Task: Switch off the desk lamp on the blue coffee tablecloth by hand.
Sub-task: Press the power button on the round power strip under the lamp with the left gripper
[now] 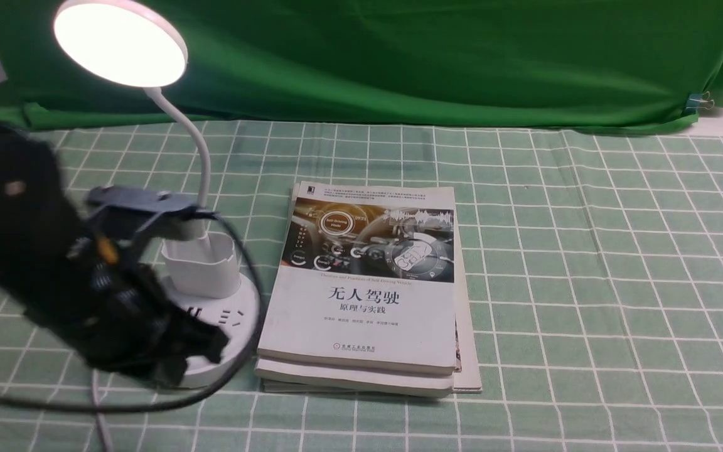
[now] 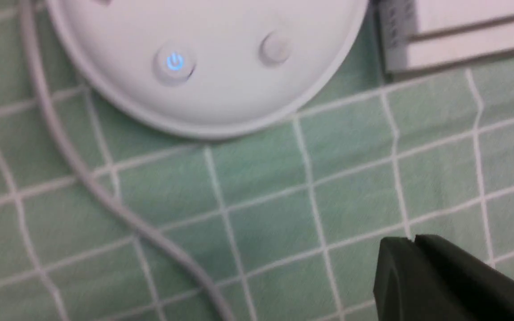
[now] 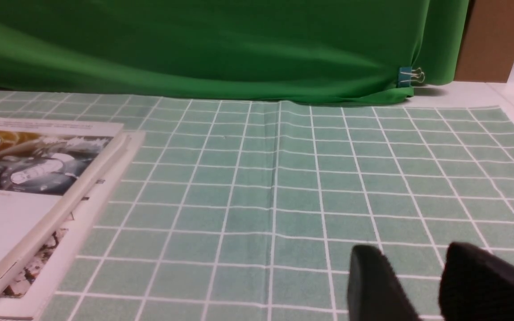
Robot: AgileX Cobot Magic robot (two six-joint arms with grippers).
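The desk lamp stands at the left of the mint grid tablecloth (image 1: 587,251). Its disc head (image 1: 120,41) is lit. Gooseneck (image 1: 195,144), cup holder (image 1: 201,263) and round base (image 1: 236,311) show in the front view. My left gripper (image 1: 201,348) hangs over the base's near edge, blurred. In the left wrist view the base (image 2: 221,98) shows a blue-glowing power button (image 2: 174,62) and a plain button (image 2: 275,47). The left gripper (image 2: 411,243) is shut and empty, above the cloth, apart from the base. My right gripper (image 3: 411,258) is open and empty over the cloth.
A stack of books (image 1: 368,289) lies right beside the lamp base, also seen in the right wrist view (image 3: 38,178). The white cord (image 2: 83,169) runs from the base toward the near edge. A dark green backdrop (image 1: 399,56) hangs behind.
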